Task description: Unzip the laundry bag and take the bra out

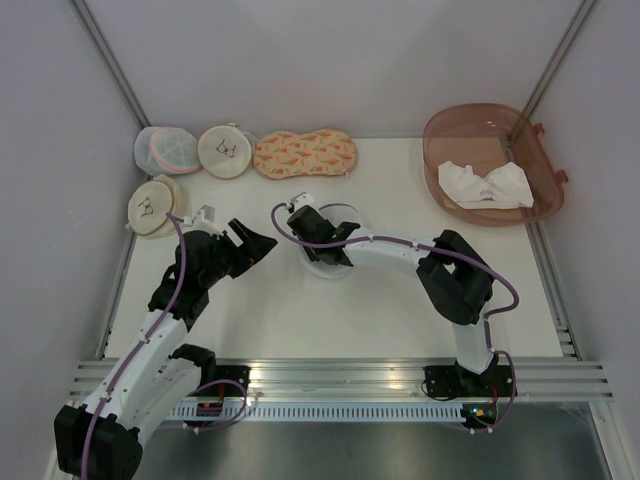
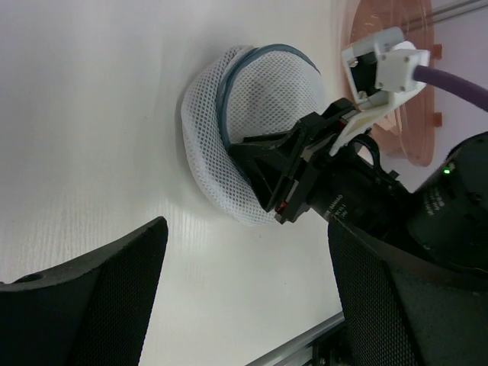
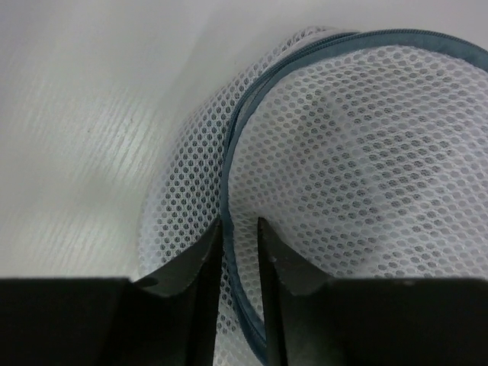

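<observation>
Right gripper (image 3: 239, 229) is closing on the laundry bag (image 3: 366, 137) mid-table, left gripper (image 2: 244, 297) gapes alongside; zip looks shut, bra not out yet.

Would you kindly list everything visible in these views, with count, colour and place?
laundry bag: one, grey-white mesh with dark zipper rim, table centre
cream pouches: at least two, bra drawing on each, far edge and by the left wall
pink-trimmed pouch: one, white mesh, far-left corner
patterned pouch: one, orange print, far edge
tub: one, translucent pinkish-brown, far right
white cloth: one, inside the tub
table: one, white
bra: not visible
left claw: black, open, left of the bag, apart from it
right claw: black, closing at the bag's zipper rim
</observation>
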You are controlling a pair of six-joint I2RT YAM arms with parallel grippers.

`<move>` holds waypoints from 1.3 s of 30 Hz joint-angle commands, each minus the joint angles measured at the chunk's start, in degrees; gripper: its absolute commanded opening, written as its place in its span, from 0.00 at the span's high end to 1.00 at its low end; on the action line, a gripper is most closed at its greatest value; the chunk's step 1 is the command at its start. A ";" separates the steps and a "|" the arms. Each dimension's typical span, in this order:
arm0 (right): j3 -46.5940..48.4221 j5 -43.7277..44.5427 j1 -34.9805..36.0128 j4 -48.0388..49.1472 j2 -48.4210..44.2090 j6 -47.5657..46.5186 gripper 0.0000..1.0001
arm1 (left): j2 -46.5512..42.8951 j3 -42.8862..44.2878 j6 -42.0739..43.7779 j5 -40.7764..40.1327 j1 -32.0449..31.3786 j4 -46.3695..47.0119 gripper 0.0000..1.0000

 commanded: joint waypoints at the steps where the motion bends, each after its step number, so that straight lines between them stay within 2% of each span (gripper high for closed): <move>1: 1.23 1.55 -0.26 -0.04 3.13 -0.27 0.72 | -0.92 -0.16 -1.61 -0.07 0.08 1.43 0.11; 3: 1.32 1.55 -0.35 0.13 4.09 -0.18 0.76 | -0.92 -0.07 -1.53 -0.07 0.08 1.34 0.11; 9: 1.40 1.38 -0.61 0.05 5.94 -0.27 0.76 | -1.27 -0.07 -1.61 -0.15 0.17 1.25 0.11; 12: 1.32 1.03 -0.61 0.22 6.47 -0.27 0.85 | -1.27 0.11 -1.53 -0.24 0.08 1.08 0.11; 13: 1.32 0.85 -0.79 0.22 6.47 -0.27 0.96 | -1.27 0.11 -1.53 -0.15 0.08 1.08 0.11; 14: 1.32 0.85 -0.79 0.14 6.56 -0.09 1.00 | -1.36 0.11 -1.53 -0.15 0.08 0.99 0.11; 23: -0.44 -1.87 -0.87 0.31 0.77 -0.09 1.00 | -1.10 0.11 -1.44 -0.24 0.17 0.90 0.11; 30: -3.78 -7.76 -0.87 0.75 -10.29 0.17 1.00 | -0.74 0.28 -1.53 -0.24 0.08 1.16 0.11; 39: -6.15 -10.93 -0.87 -0.13 -18.39 0.26 1.00 | 0.57 -0.33 -2.49 0.63 0.08 3.71 0.11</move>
